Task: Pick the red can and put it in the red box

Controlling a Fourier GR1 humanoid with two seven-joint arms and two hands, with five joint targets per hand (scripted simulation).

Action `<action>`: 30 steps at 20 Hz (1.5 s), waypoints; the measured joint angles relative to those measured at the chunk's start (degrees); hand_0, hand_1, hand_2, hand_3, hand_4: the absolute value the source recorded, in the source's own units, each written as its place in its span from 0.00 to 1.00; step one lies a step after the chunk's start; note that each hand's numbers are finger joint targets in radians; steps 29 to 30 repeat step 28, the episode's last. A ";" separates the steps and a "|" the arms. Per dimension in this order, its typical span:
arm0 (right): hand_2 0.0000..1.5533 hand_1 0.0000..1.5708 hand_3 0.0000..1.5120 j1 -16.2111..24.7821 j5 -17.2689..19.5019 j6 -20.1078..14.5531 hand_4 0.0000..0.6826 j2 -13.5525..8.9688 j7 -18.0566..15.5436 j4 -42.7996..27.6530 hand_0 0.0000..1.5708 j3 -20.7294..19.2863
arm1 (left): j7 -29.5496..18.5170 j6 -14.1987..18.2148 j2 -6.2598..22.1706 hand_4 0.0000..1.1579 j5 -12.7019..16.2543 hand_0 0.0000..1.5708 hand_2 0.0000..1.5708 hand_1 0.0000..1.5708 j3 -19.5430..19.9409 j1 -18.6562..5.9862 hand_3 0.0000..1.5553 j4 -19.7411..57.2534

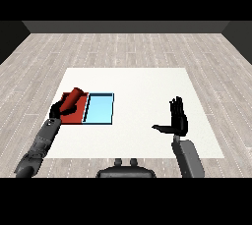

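Observation:
The red can (73,98) lies tilted over the red tray (77,116) at the table's left side. My left hand (57,109) is curled round the can's lower end and holds it above the tray's near left part. Whether the can touches the tray I cannot tell. My right hand (178,120) hovers over the right part of the table, fingers straight and upright, thumb pointing left, holding nothing.
The light blue tray (99,109) lies right beside the red tray, sharing its right edge. The white table (140,86) stretches between the trays and my right hand. Wooden floor surrounds the table.

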 measured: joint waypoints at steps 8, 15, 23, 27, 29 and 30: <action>0.00 0.00 0.00 -4.11 0.91 0.42 0.00 0.95 -2.00 6.31 0.00 -0.92 | -1.52 -5.95 -1.88 0.17 -2.69 0.00 0.00 0.00 -0.40 -4.30 0.00 15.46; 0.00 0.00 0.00 -4.88 0.42 2.09 0.00 1.55 -4.17 8.60 0.00 -1.71 | -3.30 -8.27 -1.45 0.00 -2.26 0.00 0.00 0.00 1.45 -7.54 0.00 20.48; 0.00 0.00 0.00 -5.20 -0.29 3.94 0.00 1.26 -4.16 8.29 0.00 -1.42 | -24.13 -19.12 -5.23 0.00 13.08 0.00 0.00 0.00 15.59 -7.64 0.00 7.65; 0.00 0.00 0.00 -4.68 0.15 4.94 0.00 0.24 -4.63 8.52 0.00 -1.48 | -32.26 -26.77 -11.47 0.00 18.73 0.00 0.00 0.00 18.65 -5.92 0.00 -0.06; 0.00 0.00 0.00 -4.55 0.34 5.26 0.00 0.13 -4.94 8.54 0.00 -1.34 | -33.74 -28.08 -13.00 0.00 19.24 0.00 0.00 0.00 18.40 -4.69 0.00 -2.24; 0.00 0.00 0.00 -4.55 0.34 5.26 0.00 0.13 -4.94 8.54 0.00 -1.34 | -33.74 -28.08 -13.00 0.00 19.24 0.00 0.00 0.00 18.40 -4.69 0.00 -2.24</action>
